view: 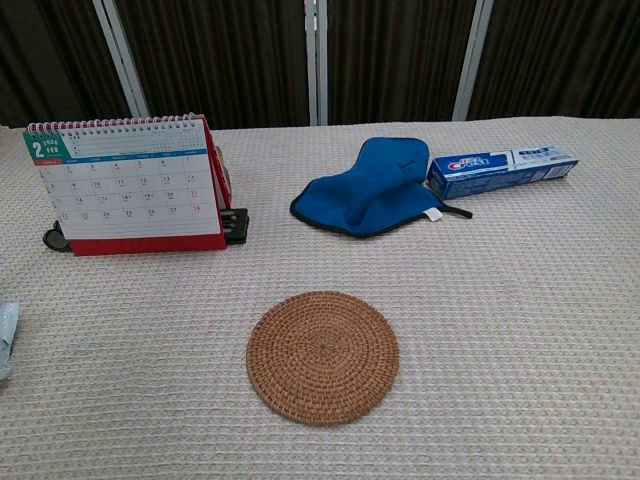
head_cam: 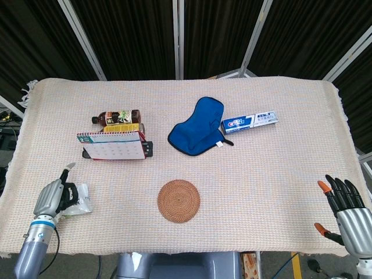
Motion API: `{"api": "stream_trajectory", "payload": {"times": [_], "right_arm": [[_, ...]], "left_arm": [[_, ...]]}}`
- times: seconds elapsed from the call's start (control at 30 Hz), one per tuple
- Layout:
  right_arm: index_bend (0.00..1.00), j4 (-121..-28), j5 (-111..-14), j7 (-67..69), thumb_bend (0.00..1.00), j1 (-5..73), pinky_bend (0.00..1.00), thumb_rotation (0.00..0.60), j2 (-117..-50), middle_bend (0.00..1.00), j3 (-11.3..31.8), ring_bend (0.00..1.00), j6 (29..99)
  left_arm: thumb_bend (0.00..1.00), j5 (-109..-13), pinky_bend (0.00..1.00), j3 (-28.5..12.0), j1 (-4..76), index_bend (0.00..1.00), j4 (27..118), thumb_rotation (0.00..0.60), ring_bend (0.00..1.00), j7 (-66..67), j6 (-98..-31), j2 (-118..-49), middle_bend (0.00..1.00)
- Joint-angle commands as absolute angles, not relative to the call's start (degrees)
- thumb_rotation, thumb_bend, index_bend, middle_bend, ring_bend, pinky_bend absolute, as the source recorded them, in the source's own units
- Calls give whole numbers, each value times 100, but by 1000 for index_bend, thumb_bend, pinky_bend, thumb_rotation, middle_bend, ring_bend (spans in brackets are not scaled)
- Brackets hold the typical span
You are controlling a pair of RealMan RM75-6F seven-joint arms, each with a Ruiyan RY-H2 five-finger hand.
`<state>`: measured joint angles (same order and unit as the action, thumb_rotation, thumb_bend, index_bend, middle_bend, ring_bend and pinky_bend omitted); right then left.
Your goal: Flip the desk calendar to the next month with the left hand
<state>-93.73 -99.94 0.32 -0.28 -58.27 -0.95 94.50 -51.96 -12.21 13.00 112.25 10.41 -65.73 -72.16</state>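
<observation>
Standing upright, the desk calendar is faced by bare surface; left hand curled, right hand spread at edges.

1. the desk calendar shows a large white "2" with "feb" on the teal corner block at its top left.
2. under that block its page carries a grid of date numbers; 9 to 13 and 23 to 27 can be made out.
3. the toothpaste box, well to the right of the calendar, bears a blue-and-white brand logo, too small to read surely.
</observation>
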Motion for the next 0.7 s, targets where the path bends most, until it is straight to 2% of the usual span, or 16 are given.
{"api": "stream_trajectory", "payload": {"times": [0.03,0.7], "right_arm": [[0,-9380,-9997,58,38,-29,0,600,-5812,0,-93,0,9463],[0,-9340,-9910,148,38,14,0,600,-5808,0,-65,0,9377]], "left_arm": [[740,-4561,625,-1430,1654,0,11041,600,714,957,-6138,-7297,681],[741,-3065,625,-1622,2578,0,10187,600,714,1310,-5739,-7699,682]]}}
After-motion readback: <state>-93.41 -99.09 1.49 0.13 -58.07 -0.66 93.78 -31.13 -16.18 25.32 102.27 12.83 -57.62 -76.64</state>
